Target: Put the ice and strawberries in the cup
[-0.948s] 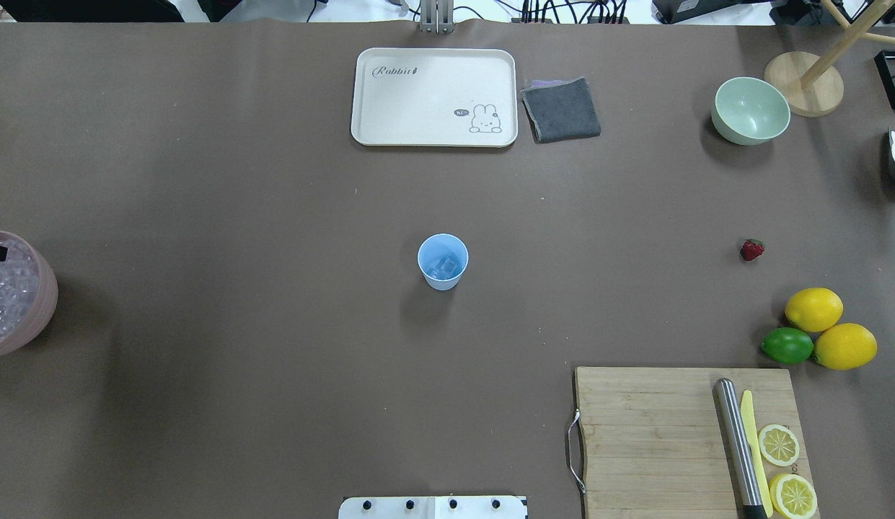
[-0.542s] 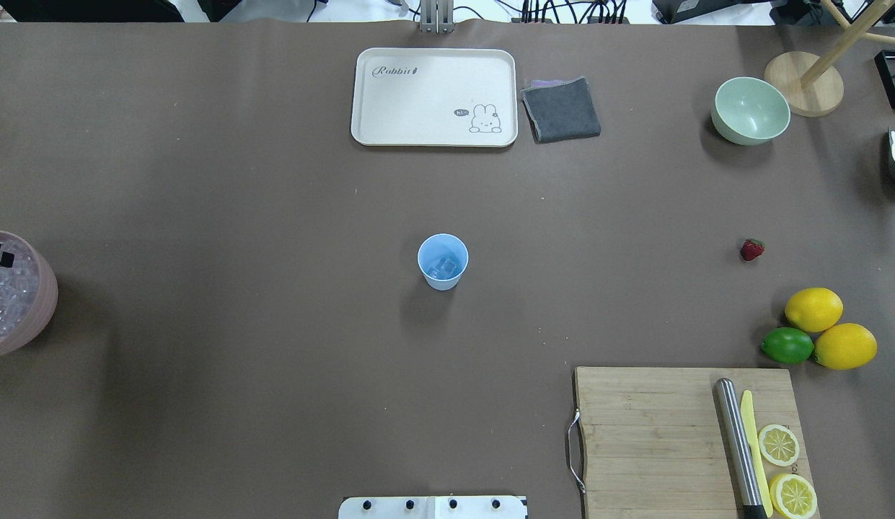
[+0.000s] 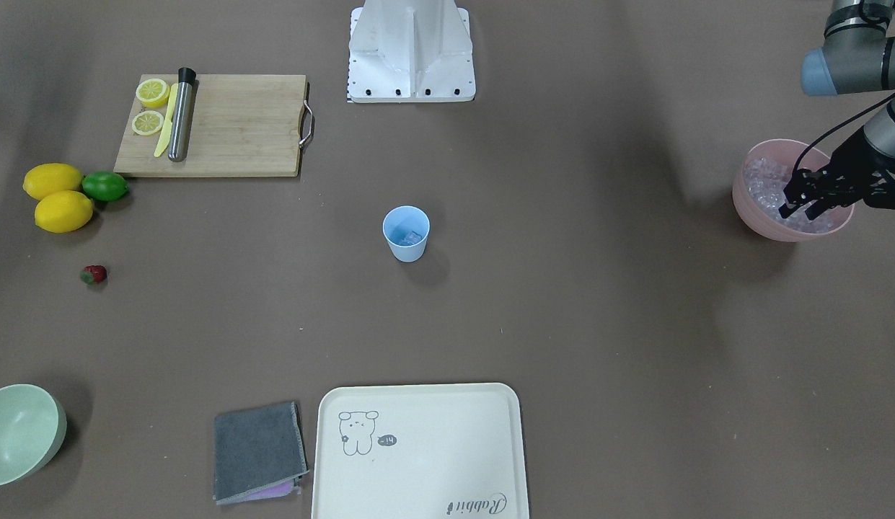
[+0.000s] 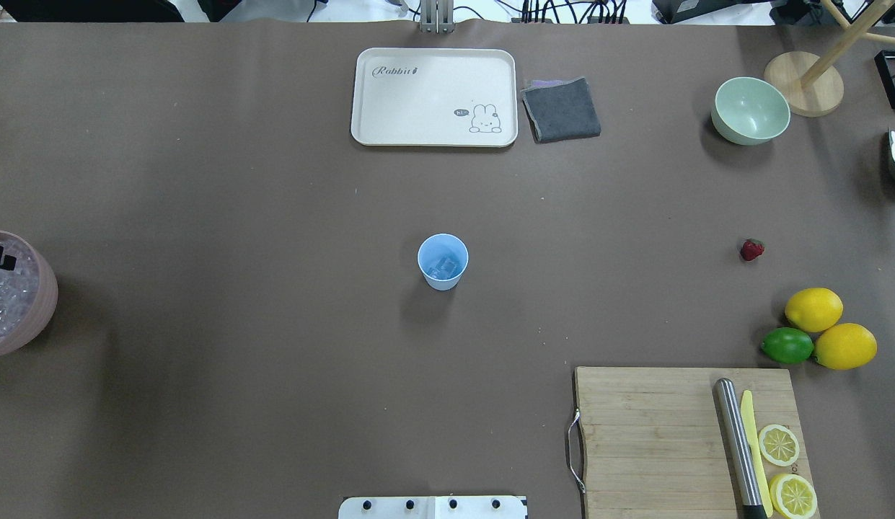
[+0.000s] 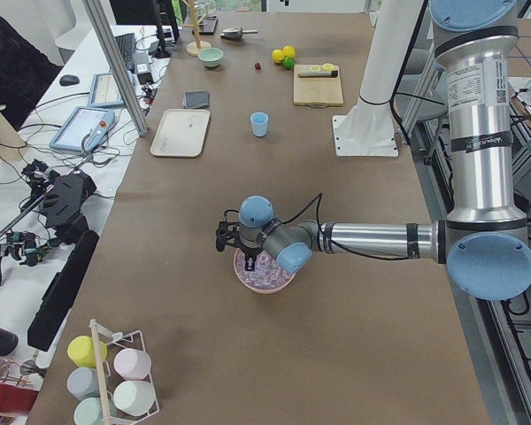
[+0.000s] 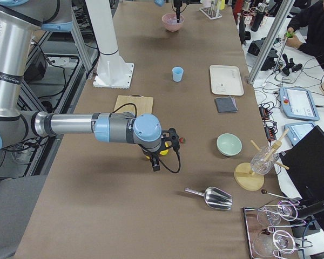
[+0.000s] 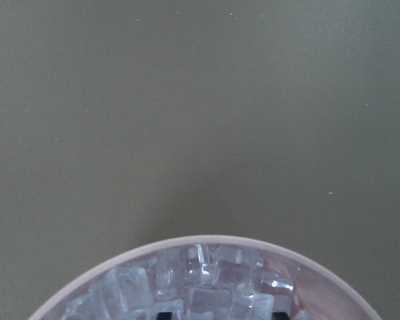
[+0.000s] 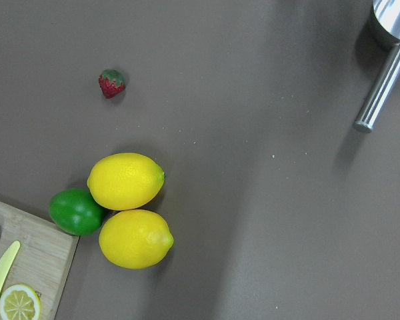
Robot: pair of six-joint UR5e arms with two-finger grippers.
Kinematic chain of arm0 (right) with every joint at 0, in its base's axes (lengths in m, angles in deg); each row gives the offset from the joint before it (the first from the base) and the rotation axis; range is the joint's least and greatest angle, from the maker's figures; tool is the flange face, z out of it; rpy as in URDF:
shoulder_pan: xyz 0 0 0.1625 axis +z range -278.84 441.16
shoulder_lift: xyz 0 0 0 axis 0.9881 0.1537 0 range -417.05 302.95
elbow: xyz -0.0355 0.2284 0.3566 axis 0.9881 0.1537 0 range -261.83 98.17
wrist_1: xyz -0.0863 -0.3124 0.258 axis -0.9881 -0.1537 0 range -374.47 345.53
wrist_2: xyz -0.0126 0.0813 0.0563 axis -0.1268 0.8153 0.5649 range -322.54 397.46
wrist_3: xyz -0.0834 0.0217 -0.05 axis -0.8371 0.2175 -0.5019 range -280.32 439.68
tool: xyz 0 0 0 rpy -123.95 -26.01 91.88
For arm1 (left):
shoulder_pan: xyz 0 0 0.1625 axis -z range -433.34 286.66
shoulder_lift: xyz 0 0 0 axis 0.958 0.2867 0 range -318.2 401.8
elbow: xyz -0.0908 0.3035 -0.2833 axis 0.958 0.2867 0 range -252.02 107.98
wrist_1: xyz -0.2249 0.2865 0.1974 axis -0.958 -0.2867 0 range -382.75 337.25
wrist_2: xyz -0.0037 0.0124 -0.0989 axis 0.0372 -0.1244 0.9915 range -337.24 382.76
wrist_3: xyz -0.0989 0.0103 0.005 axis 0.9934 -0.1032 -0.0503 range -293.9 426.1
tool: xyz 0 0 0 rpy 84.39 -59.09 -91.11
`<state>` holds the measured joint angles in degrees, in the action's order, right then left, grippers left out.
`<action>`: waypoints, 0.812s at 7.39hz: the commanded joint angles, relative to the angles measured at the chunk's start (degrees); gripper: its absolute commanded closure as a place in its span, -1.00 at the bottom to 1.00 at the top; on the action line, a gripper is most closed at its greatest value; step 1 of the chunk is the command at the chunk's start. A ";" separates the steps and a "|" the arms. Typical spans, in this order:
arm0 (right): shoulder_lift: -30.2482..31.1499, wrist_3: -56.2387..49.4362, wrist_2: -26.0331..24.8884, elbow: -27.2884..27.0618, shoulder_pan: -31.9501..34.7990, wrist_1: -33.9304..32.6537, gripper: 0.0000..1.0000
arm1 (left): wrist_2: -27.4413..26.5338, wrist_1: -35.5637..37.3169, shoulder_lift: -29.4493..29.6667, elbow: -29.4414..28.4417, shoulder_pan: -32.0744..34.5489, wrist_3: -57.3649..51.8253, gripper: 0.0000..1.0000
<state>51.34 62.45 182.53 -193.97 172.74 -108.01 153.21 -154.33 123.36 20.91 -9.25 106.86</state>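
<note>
The light blue cup (image 4: 443,262) stands upright mid-table with a few ice cubes (image 4: 444,269) in it; it also shows in the front view (image 3: 406,233). The pink bowl (image 3: 772,225) at the table's left end is full of ice (image 7: 207,280). My left gripper (image 3: 799,212) hangs over this bowl, open, with its fingertips down at the ice. The strawberry (image 4: 751,249) lies alone on the table at the right, also seen in the right wrist view (image 8: 111,83). My right gripper (image 6: 156,162) hovers near the lemons; I cannot tell whether it is open or shut.
Two lemons (image 4: 813,309) and a lime (image 4: 787,345) lie near the strawberry. A cutting board (image 4: 649,432) holds a steel muddler, a yellow knife and lemon slices. A white tray (image 4: 434,97), grey cloth (image 4: 560,109), pale green bowl (image 4: 751,110) and metal scoop (image 8: 387,67) lie farther out.
The left gripper's fingertip has shifted slightly over the ice bowl. Nothing else has moved.
</note>
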 commanded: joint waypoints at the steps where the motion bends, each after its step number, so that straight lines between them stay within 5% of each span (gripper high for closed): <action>1: -0.11 0.01 0.04 0.00 0.00 0.02 -1.00 | -0.02 -0.44 -0.35 -0.03 -0.01 0.11 -0.12; 5: -0.11 0.10 0.04 -0.53 0.00 -0.06 -1.00 | 0.07 -0.88 -0.43 -0.38 -0.01 0.46 0.01; 6: -0.11 0.10 0.04 -0.44 0.00 -0.06 -1.00 | 0.33 -0.88 -0.52 -0.21 -0.01 0.55 0.28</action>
<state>51.24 62.54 182.57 -194.45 172.74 -108.07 153.33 -155.08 122.93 20.58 -9.27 107.26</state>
